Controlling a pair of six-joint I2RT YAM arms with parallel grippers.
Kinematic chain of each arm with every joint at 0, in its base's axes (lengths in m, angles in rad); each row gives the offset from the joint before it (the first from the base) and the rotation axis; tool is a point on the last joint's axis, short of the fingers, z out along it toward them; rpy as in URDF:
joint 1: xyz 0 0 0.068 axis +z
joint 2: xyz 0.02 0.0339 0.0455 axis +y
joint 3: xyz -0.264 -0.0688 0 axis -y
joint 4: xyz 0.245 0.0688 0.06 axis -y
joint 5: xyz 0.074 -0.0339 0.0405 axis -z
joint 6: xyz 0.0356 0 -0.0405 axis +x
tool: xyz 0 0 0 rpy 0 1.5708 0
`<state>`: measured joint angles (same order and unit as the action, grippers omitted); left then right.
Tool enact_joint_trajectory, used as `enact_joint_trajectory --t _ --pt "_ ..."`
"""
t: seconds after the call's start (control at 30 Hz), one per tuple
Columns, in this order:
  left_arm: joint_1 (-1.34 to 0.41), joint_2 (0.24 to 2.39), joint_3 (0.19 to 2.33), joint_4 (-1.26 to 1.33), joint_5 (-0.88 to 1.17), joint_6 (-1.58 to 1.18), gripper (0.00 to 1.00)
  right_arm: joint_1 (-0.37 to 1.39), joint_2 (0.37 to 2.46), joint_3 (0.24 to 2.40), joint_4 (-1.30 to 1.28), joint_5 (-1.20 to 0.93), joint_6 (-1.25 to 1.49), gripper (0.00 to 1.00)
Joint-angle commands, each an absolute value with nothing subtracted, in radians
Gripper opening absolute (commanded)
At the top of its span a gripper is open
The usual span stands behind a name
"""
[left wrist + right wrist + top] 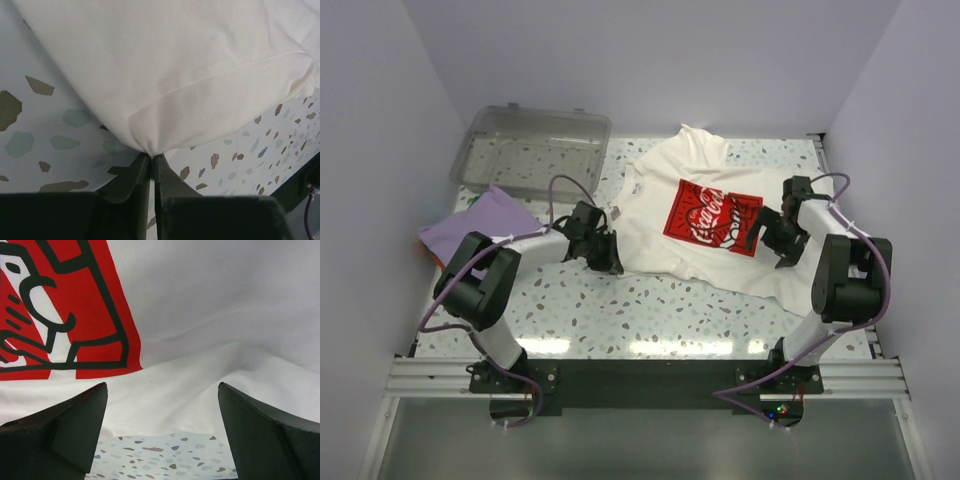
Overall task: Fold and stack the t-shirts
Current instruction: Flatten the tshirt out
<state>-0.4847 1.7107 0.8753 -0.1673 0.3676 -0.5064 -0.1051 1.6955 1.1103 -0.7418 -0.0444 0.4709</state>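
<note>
Top cam looks down over everything. Both wrist cams sit super close and low, also catching the cream-white cloth t-shirt (650, 232).

Cream-white t-shirt (225, 300) filling most of frame, red logo (60, 305) w/ black linework at upper left. Soft crease running across ctr. Right gripper (161, 390) spread wide, dark fingers (65, 430) at lower corners, speckled tabletop (160, 455) btwn them at bottom.

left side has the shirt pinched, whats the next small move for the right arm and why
Probably lower the right gripper onto the near edge of the cream t-shirt and close. The left gripper is pinched on a fold of the cloth, while the right one hangs open with the hem lying between its fingers, ungrasped.
</note>
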Motion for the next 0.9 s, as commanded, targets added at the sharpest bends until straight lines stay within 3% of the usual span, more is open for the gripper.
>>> enact_joint_trajectory --t 0.0,0.03,0.23,0.37,0.57,0.67,0.87 --pt "-0.486 1.698 0.943 -0.257 0.352 -0.508 0.05 -0.106 1.672 1.104 -0.727 -0.019 0.456 0.95" --pt "-0.486 1.675 0.998 -0.306 0.329 -0.509 0.0 -0.104 1.681 1.103 -0.724 -0.008 0.451 0.95" --pt "-0.483 1.528 1.209 -0.599 0.296 -0.561 0.0 -0.104 1.747 1.12 -0.729 0.057 0.44 0.95" --pt "-0.462 1.459 1.282 -0.715 0.379 -0.62 0.0 -0.104 1.793 1.131 -0.729 0.066 0.443 0.95" --pt "-0.397 1.411 1.249 -0.611 0.42 -0.68 0.1 -0.106 1.824 1.147 -0.732 0.077 0.442 0.95" --pt "-0.376 1.466 1.218 -0.505 0.396 -0.663 0.16 -0.104 1.83 1.152 -0.73 0.071 0.445 0.95" --pt "-0.357 1.709 1.354 -0.396 0.307 -0.578 0.15 -0.106 1.844 1.164 -0.729 0.052 0.448 0.95"
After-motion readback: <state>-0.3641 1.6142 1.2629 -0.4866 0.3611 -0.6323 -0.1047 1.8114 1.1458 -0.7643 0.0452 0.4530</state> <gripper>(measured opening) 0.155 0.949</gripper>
